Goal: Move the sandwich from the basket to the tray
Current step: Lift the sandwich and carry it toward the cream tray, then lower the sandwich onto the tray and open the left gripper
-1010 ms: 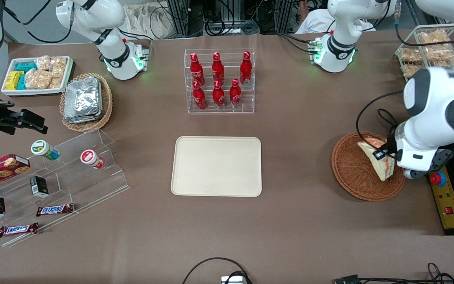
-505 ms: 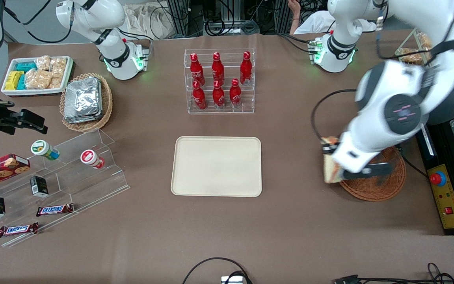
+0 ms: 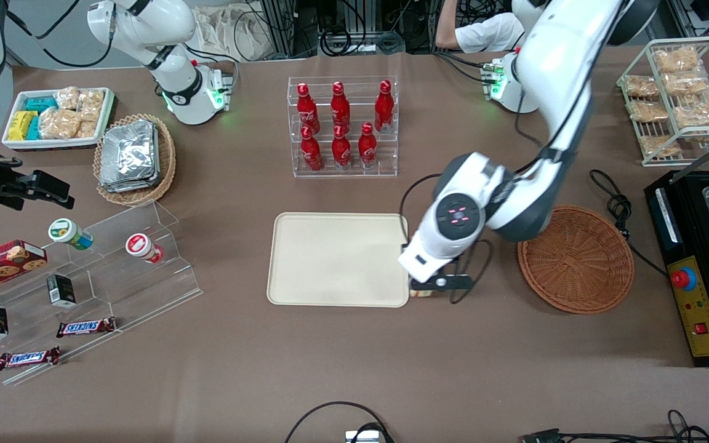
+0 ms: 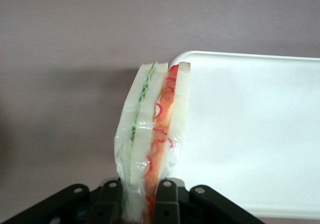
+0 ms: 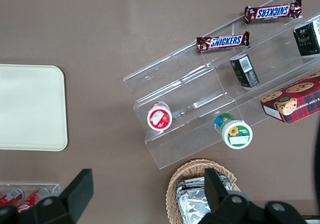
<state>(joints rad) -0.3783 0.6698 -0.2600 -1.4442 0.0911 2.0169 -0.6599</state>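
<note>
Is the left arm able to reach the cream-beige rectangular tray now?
Probably yes: the end effector, shut on the wrapped triangular sandwich, hovers at the cream-beige rectangular tray edge, with nothing between.

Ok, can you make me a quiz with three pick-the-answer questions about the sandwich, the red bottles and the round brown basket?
1. Where is the sandwich?
A. in the basket
B. held by the gripper at the tray's corner
C. flat in the tray's middle

2. How many red bottles stand in the clear rack?
A. four
B. six
C. nine

3. What is in the basket?
A. nothing
B. the sandwich
C. foil packets

Answers: 1 B, the fingers pinch the wrapped wedge above the edge of the tray. 2 B, three on each of two steps. 3 A, only bare wicker shows.
</note>
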